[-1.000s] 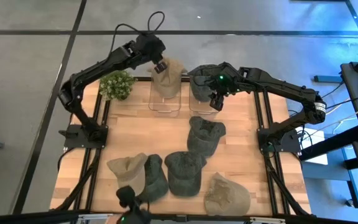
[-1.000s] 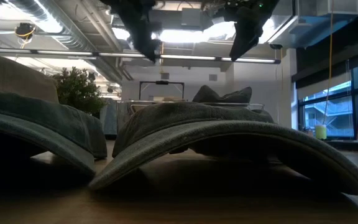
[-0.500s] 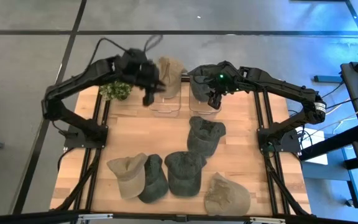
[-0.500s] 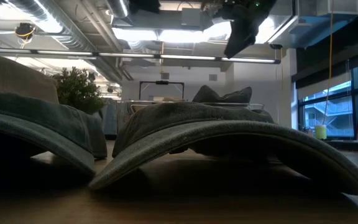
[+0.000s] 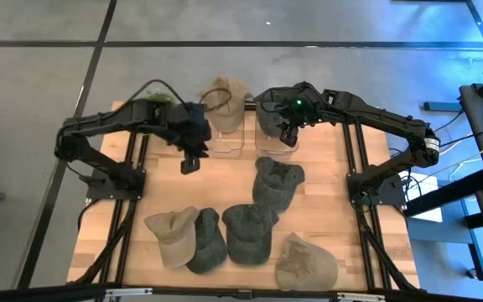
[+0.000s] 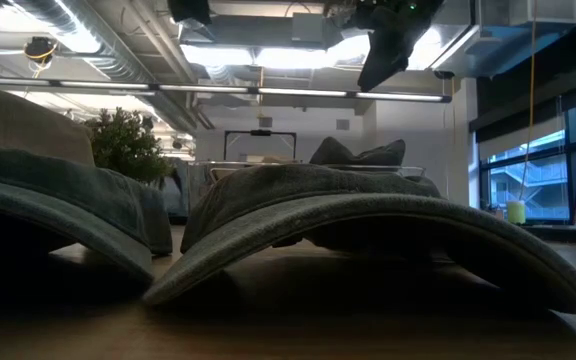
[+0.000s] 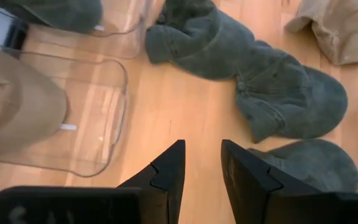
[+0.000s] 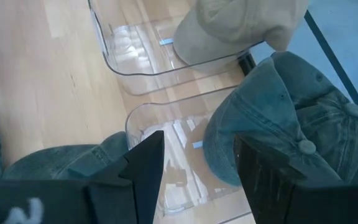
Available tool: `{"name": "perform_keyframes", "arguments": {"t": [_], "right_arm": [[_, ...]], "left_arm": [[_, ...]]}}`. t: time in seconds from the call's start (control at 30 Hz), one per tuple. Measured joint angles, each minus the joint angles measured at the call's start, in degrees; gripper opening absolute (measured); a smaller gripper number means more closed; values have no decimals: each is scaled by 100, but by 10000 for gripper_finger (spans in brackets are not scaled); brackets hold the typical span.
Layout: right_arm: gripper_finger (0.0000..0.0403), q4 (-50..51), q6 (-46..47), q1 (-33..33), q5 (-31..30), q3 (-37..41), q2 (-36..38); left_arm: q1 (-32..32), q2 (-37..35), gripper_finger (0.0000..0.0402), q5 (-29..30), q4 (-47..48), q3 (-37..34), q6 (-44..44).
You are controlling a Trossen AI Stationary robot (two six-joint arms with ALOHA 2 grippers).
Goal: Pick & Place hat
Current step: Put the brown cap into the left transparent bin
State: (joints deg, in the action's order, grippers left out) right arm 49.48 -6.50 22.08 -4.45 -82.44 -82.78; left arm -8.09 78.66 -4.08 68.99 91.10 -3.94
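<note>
Your left gripper (image 5: 189, 161) hangs over bare wood just in front of the left clear bin (image 5: 222, 139), its fingers (image 7: 166, 174) parted by a narrow gap with nothing between them. In its wrist view, that bin (image 7: 98, 118) lies at the left with a tan cap (image 7: 17, 102) resting over its far end.

Your right gripper (image 5: 288, 134) hovers above the right clear bin (image 5: 275, 141) at the back of the table. Its fingers (image 8: 145, 162) are partly open and hold nothing. In its wrist view, a dark green cap (image 8: 278, 118) sits over the far end of that bin (image 8: 166, 134), and the tan cap (image 8: 241, 25) sits over the neighbouring bin (image 8: 135, 56).

From above, the tan cap (image 5: 225, 101) and the dark green cap (image 5: 271, 105) each lie at the back end of their own bin, side by side.

Five more caps lie loose on the wooden table (image 5: 162, 189). A green cap (image 5: 277, 180) is just in front of the right bin. Nearer the front edge, a beige cap (image 5: 173, 231) overlaps a dark green cap (image 5: 208, 243), another dark green cap (image 5: 250, 231) lies beside them, and a khaki cap (image 5: 307, 264) sits at the front right.

A small potted plant (image 6: 123, 145) stands at the table's back left corner, partly hidden from above by the left arm.
</note>
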Motion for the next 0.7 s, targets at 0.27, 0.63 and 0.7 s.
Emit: {"name": "perform_keyframes", "arguments": {"t": [0.27, 0.63, 0.7], "right_arm": [[193, 180, 0, -2, 2, 0, 0], [193, 223, -17, -2, 8, -2, 0], [193, 220, -5, -1, 53, -2, 0]], "left_arm": [[443, -69, 100, -40, -232, -1063, -799], [1140, -674, 100, -460, -468, -2057, -2263], [1320, -676, 100, -457, -441, -2195, -2453]]}}
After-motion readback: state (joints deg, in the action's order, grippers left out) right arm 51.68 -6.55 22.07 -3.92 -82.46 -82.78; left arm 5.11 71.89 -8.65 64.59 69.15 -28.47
